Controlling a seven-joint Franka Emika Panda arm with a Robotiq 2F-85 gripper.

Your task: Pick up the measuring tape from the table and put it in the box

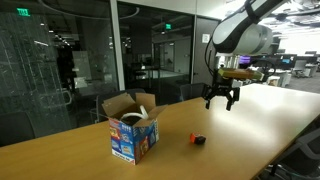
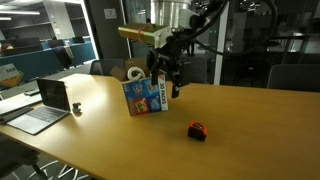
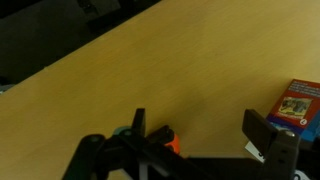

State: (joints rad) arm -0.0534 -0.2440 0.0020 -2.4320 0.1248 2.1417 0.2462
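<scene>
The tool [image 1: 221,98] hangs above the worktop [image 1: 262,115] with its jaws spread wide and nothing between them. The measuring tape [image 1: 198,140] lies on the worktop near it, lower down. The box [image 1: 133,132] stands farther off, flaps open.

Dim indoor light from overhead, glass walls [image 1: 60,60] dark with small reflected lights, soft sheen on the table [image 1: 270,110], faint shadow beside the box [image 1: 133,140], wrist view blurred, gripper [image 3: 197,130] a dark soft-edged silhouette, all frames low-resolution.
</scene>
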